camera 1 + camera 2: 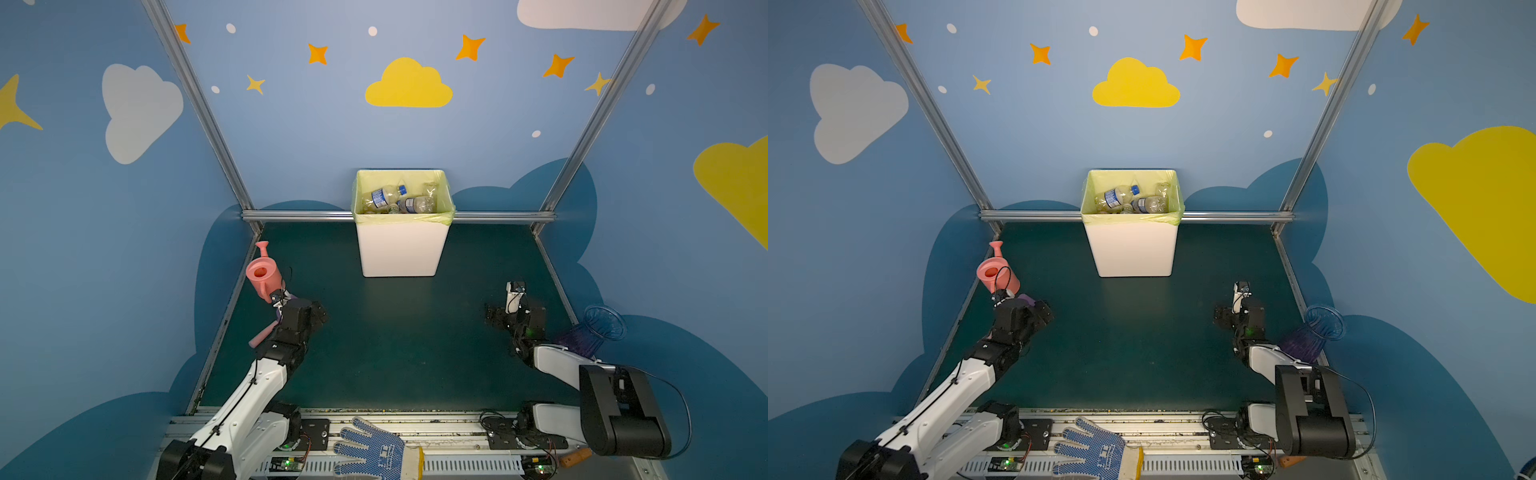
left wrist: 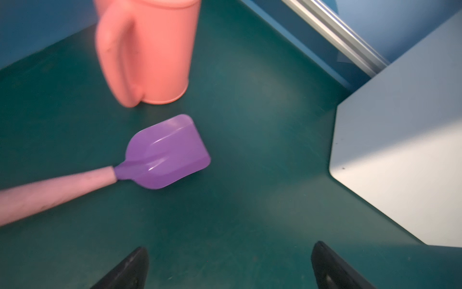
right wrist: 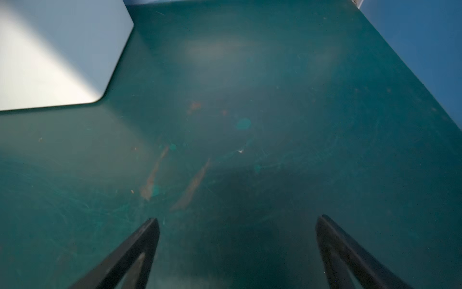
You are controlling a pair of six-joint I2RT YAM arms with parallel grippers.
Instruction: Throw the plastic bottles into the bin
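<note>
We see plastic bottles (image 1: 384, 195) in bin (image 1: 401, 249), blue labels unreadable; left gripper (image 2: 230, 247), right gripper (image 3: 238, 218) both spread, empty.

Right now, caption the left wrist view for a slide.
Open left hand facing purple scoop, pink watering can and white bin.

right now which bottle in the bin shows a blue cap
The left bottle in the bin, seen in both top views: its blue cap points toward the middle. The right bottle, also labelled, shows no blue cap.
</note>
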